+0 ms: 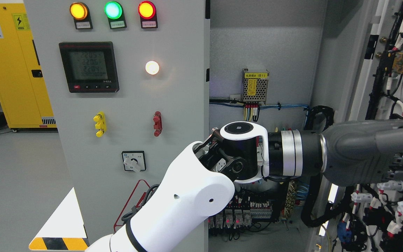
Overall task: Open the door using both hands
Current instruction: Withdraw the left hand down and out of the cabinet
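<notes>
One arm enters from lower left; its left hand (373, 157), grey, reaches right across the open cabinet to the wired door (397, 105) at the right edge, fingers' grip unclear. Three indicator lamps (113, 10) glow upper left.
</notes>
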Controlling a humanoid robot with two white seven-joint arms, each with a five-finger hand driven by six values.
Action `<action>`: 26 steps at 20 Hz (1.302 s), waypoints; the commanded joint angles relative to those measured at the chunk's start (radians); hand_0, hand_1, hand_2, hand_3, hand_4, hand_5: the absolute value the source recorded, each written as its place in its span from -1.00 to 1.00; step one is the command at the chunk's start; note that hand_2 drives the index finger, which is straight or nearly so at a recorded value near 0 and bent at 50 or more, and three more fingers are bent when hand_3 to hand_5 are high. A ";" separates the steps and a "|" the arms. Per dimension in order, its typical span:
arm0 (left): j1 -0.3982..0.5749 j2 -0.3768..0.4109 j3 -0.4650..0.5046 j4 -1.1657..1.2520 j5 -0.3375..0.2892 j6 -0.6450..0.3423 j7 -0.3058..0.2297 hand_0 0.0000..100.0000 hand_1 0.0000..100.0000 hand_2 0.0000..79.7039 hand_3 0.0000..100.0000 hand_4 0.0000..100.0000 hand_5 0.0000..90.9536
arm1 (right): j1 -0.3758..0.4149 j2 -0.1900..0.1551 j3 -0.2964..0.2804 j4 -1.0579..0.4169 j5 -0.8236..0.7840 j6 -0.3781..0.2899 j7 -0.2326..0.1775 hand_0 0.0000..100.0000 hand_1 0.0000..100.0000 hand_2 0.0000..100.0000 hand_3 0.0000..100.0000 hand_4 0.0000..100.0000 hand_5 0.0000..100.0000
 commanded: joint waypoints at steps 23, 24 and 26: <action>0.405 0.068 0.252 -0.340 -0.306 0.085 0.037 -0.76 0.11 -1.00 -1.00 -1.00 -1.00 | -0.025 0.001 0.000 0.000 0.000 0.000 0.001 -1.00 0.00 -0.92 -1.00 -1.00 -1.00; 0.464 0.091 0.252 -0.370 -0.318 0.083 0.041 -0.76 0.11 -1.00 -1.00 -1.00 -1.00 | -0.025 0.001 0.000 0.000 0.000 0.000 0.001 -1.00 0.00 -0.92 -1.00 -1.00 -1.00; 0.562 0.132 0.252 -0.411 -0.359 0.074 0.043 -0.76 0.11 -1.00 -1.00 -1.00 -1.00 | -0.025 0.001 0.000 0.000 0.000 0.000 0.001 -1.00 0.00 -0.92 -1.00 -1.00 -1.00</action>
